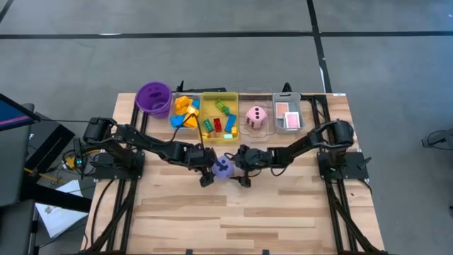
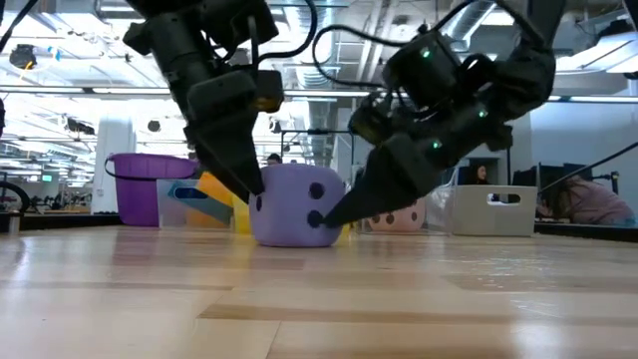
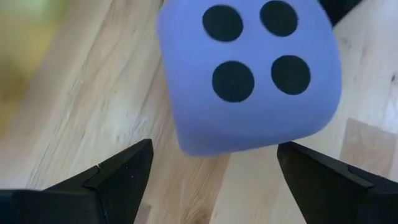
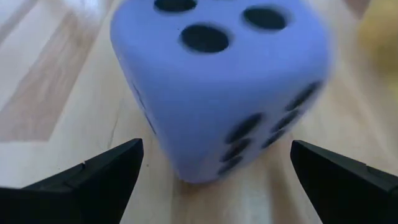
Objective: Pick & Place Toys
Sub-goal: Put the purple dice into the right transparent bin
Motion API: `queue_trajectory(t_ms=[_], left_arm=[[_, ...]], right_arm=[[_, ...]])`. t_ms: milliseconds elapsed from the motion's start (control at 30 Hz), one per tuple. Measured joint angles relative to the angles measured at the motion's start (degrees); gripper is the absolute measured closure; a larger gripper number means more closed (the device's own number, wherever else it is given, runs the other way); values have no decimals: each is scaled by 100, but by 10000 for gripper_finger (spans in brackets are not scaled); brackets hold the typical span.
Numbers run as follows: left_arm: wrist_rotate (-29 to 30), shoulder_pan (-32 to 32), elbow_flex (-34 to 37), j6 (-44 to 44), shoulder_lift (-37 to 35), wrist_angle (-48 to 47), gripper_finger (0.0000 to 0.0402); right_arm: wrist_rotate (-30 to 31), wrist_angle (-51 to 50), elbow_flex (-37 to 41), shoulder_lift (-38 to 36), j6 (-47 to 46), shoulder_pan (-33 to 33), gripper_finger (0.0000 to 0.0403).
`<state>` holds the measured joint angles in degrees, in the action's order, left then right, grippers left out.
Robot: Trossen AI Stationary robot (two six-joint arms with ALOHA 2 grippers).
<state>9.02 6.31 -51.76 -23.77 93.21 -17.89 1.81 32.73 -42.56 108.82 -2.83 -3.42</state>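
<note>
Both arms have their heads down over the middle of the wooden bench [image 1: 283, 212], closing in from either side on the purple die [image 1: 223, 168]. The left gripper [image 1: 206, 170] sits just to one side of the die with its jaws spread wide, nothing between them; from its own wrist the die lies just ahead of the fingertips [image 3: 124, 168], four black dots facing the camera. The right gripper [image 1: 244, 170] is on the die's other side, jaws spread just as wide and holding nothing, with the die just ahead of its fingertips [image 4: 112, 165] as well. From bench height the dark fingertips of both arms angle down to the die's flanks and look to be touching or all but touching it, while the die rests flat on the wood.

Beyond the two grippers, along the far edge, stands a row: a purple cup [image 1: 153, 98], loose bricks [image 1: 185, 110], a yellow tray [image 1: 219, 95] with more bricks in it, the pink die [image 1: 256, 117] in a clear tray, and pink-backed cards [image 1: 287, 113] in another.
</note>
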Motion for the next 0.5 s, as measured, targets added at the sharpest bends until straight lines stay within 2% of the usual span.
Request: queue_trajectory(t_ms=[233, 500], left_arm=[[-36, 7, 1, 0, 0, 6, 64], [-74, 4, 1, 4, -4, -299, 64]], right_arm=[[-31, -34, -584, 562, -13, -61, 3], [-18, -670, -1090, 562, 28, -61, 3]])
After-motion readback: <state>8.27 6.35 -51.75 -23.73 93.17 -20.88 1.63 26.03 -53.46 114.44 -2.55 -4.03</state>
